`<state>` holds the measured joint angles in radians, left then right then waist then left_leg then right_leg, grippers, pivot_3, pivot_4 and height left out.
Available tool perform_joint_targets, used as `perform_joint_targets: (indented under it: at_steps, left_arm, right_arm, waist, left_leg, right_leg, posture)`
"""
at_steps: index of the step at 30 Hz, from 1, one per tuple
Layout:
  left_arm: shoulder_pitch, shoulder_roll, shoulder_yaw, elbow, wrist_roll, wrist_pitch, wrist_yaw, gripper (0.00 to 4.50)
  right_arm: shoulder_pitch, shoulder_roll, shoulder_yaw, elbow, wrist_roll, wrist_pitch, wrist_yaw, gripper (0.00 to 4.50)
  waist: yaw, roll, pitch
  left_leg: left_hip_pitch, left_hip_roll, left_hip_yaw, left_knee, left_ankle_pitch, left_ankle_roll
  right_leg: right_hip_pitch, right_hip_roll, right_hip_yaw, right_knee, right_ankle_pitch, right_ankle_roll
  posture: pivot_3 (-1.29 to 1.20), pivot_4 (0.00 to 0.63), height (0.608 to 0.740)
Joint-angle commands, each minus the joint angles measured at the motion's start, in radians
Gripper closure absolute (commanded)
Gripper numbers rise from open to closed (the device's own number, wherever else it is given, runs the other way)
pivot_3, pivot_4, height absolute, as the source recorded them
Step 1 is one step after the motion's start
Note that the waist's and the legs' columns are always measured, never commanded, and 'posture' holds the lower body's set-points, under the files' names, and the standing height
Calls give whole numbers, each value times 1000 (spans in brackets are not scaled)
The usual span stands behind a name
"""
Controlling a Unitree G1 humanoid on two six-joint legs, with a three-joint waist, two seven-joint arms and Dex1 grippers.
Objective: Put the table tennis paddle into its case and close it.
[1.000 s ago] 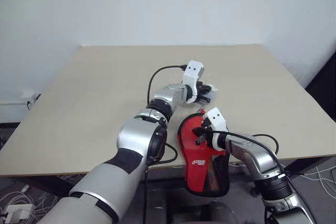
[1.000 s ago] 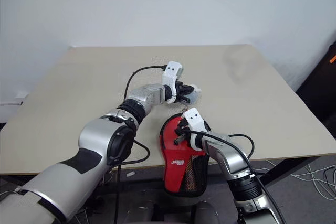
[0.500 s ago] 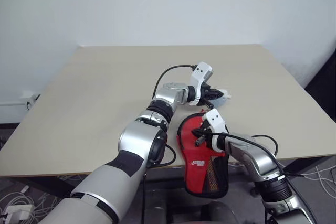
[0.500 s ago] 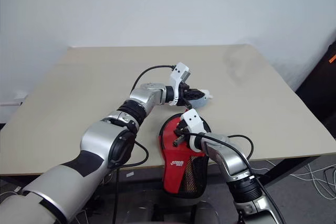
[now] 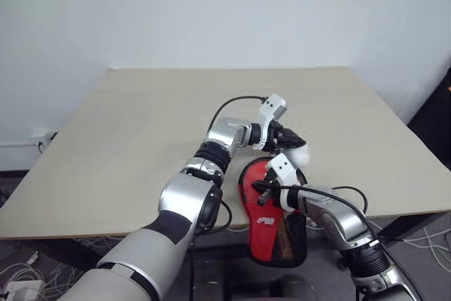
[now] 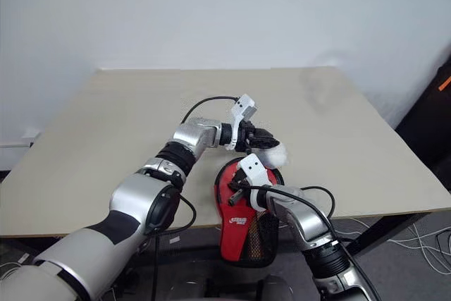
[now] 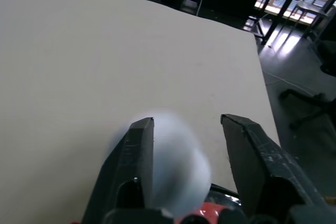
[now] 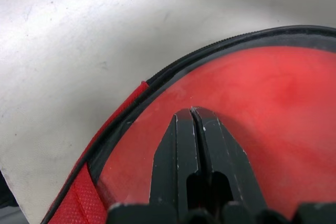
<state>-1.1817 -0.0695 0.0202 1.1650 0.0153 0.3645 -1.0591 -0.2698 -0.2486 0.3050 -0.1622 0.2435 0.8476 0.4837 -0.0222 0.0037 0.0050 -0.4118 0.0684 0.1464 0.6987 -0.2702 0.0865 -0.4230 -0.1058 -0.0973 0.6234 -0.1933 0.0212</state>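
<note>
Left eye view has the case [image 5: 273,220] lying at the near edge of the tabletop [image 5: 127,139], its narrow mesh end hanging off the edge. Its see-through side faces up, and the red face of the table tennis paddle [image 8: 252,114] shows through it, so the paddle sits inside. The right claw [image 5: 262,195] rests on top of that round part, fingers pressed together. Just beyond the case, the left claw [image 7: 186,129] points across toward the right with its fingers apart, something whitish between them (blurred; whether they touch it I cannot tell). The pale tabletop stretches wide and bare all around, up to a white wall [image 5: 225,12]. Past the right edge the room goes dark, with cables [image 5: 423,234] on the floor.
</note>
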Motion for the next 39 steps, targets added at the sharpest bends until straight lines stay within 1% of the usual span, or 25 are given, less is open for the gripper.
perform_joint_targets:
  at_steps: [1, 8, 11, 15, 19, 22, 23, 25, 26, 28, 29, 32, 33, 34, 36, 39]
  left_arm:
    - [7, -44, 3, 57, -36, 83, -20, 2625]
    - [-47, 34, 98, 68, -114, 134, 3, 2625]
    - [-59, 82, 115, 65, -141, 163, -26, 2625]
    - [-66, 168, 134, 52, -167, 190, -66, 2625]
    - [-70, 278, 162, 38, -196, 186, -85, 2625]
    - [-52, 351, 155, 7, -197, 170, -126, 2625]
    - [-39, 367, 143, -11, -195, 172, -153, 2625]
    - [17, 391, 80, -85, -170, 166, -240, 2625]
    - [48, 398, 49, -134, -165, 173, -279, 2577]
    - [132, 411, -13, -276, -169, 198, -337, 2230]
    - [180, 419, -45, -364, -177, 220, -360, 2006]
    - [289, 431, -99, -587, -219, 296, -385, 1015]
    - [314, 434, -111, -642, -231, 311, -386, 1008]
    - [339, 433, -126, -693, -238, 327, -381, 1008]
    - [385, 420, -157, -787, -254, 354, -365, 1008]
    - [446, 364, -239, -895, -242, 343, -310, 1008]
  right_arm:
    - [-18, -11, -4, 78, -27, 35, -20, 4500]
    - [-19, -24, 7, 48, -13, 4, 22, 4500]
    - [-15, -36, 6, 22, 1, -8, 57, 4500]
    - [-10, -45, -14, -9, 24, -22, 89, 4500]
    - [-21, -46, -62, -14, 46, -33, 96, 4500]
    - [-42, -50, -100, -3, 55, -44, 92, 4500]
    - [-51, -48, -115, 0, 60, -47, 93, 4500]
    - [-71, -44, -148, 1, 76, -53, 98, 4500]
    - [-78, -44, -160, 0, 83, -56, 101, 4324]
    - [-100, -45, -182, 9, 87, -65, 96, 3951]
    - [-116, -41, -203, 19, 92, -69, 87, 3655]
    - [-162, -23, -279, 41, 128, -65, 62, 2626]
    - [-176, -16, -305, 46, 141, -65, 54, 2284]
    - [-195, -12, -332, 53, 155, -62, 46, 1959]
    - [-226, -9, -370, 70, 165, -69, 30, 1959]
    - [-284, 1, -415, 145, 147, -84, -35, 1959]
  waist:
    - [-1, 0, 0]
    - [-3, 0, 0]
    - [-3, 0, 1]
    - [-4, 0, 3]
    - [-3, 0, 6]
    - [-3, 0, 8]
    - [-3, 0, 9]
    - [-3, 0, 9]
    - [-3, 0, 9]
    - [-4, 0, 9]
    - [-5, 1, 9]
    - [-4, 1, 9]
    - [-3, 0, 10]
    - [-4, 0, 10]
    - [-3, 0, 10]
    - [-3, 1, 10]
  left_leg:
    - [0, 0, 0, 0, 0, 0]
    - [0, -2, 1, 0, 0, 0]
    - [-1, -2, 1, 0, 0, 0]
    - [-2, -2, 2, 0, 0, 0]
    - [-3, -2, 2, 0, 0, 0]
    - [-6, -2, 2, 0, 0, -1]
    - [-6, -2, 2, 0, 2, -4]
    - [-8, -3, 3, 1, 3, -6]
    - [-8, -3, 4, 1, 3, -6]
    - [-8, -4, 5, 1, 3, -7]
    - [-9, -4, 5, 1, 3, -7]
    - [-13, -3, 6, 1, 3, -8]
    - [-19, -3, 6, 4, 4, -8]
    - [-21, -3, 7, 5, 4, -8]
    - [-21, -3, 7, 5, 4, -8]
    - [-19, -3, 7, 4, 4, -9]
  right_leg:
    - [0, 0, 0, 0, 0, 0]
    - [-1, 0, 0, 1, -1, -1]
    - [-2, 0, 0, 1, -1, -1]
    - [-3, 0, 1, 1, -1, -1]
    - [-3, 0, 1, 1, -1, -1]
    - [-5, 0, 1, 1, -1, -1]
    - [-5, 0, 1, 1, -1, -1]
    - [-6, 0, 1, 1, -1, -1]
    - [-6, 0, 1, 1, -1, -1]
    - [-7, 0, 2, 1, -1, 0]
    - [-7, 0, 2, 1, -1, 0]
    - [-12, 1, 3, 3, 2, -2]
    - [-17, 1, 4, 5, 3, -4]
    - [-20, 1, 5, 7, 4, -4]
    - [-20, 2, 5, 7, 4, -3]
    - [-18, 2, 6, 7, 4, -3]
  posture:
    - [0, 0, 724]
    - [0, 0, 724]
    - [0, 0, 724]
    - [0, 0, 724]
    - [0, 0, 724]
    - [0, 0, 724]
    - [0, 0, 724]
    - [0, 0, 724]
    - [0, 0, 724]
    - [0, 0, 724]
    - [0, 0, 724]
    - [0, 0, 724]
    - [0, 0, 724]
    - [0, 0, 724]
    - [0, 0, 724]
    - [0, 0, 724]
